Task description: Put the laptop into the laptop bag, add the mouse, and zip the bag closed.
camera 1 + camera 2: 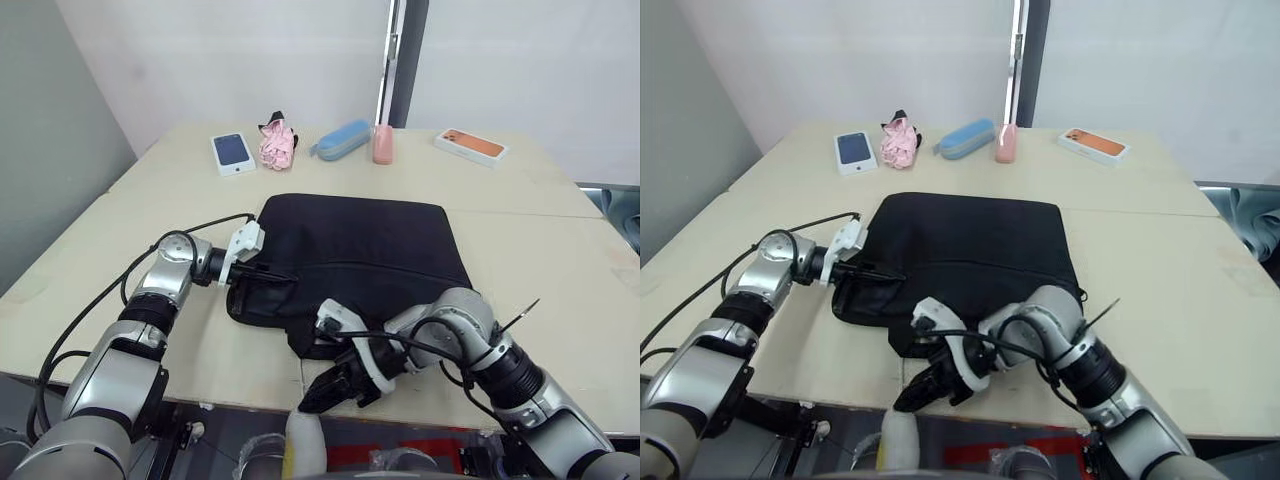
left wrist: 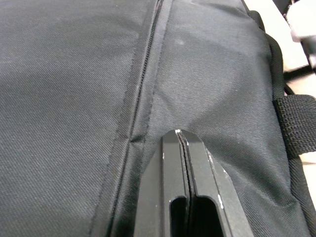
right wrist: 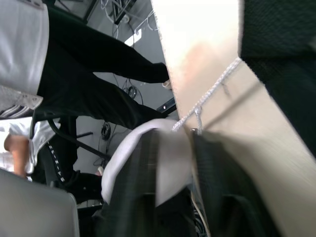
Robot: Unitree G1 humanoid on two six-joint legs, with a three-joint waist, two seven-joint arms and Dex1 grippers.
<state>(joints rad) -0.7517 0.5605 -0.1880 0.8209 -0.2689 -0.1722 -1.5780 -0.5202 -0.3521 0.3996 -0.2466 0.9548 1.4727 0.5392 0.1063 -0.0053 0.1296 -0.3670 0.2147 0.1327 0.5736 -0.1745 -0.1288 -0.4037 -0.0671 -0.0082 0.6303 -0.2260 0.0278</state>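
Table (image 1: pixel 560 260), black laptop bag (image 1: pixel 360 250), contents hidden, perhaps zipped

Along the far edge of the pale table (image 1: pixel 560 250) lies a row of small things. At the left end sits a dark blue phone (image 1: pixel 232 151) on a white box, lying flat. Just beside it is a crumpled pink cloth item (image 1: pixel 277 145). Next lies a light blue oblong pouch (image 1: pixel 341 139), angled, with an upright pink case (image 1: pixel 382 144) close at its right end. Well apart to the right rests an orange phone (image 1: pixel 471 146) on a white box
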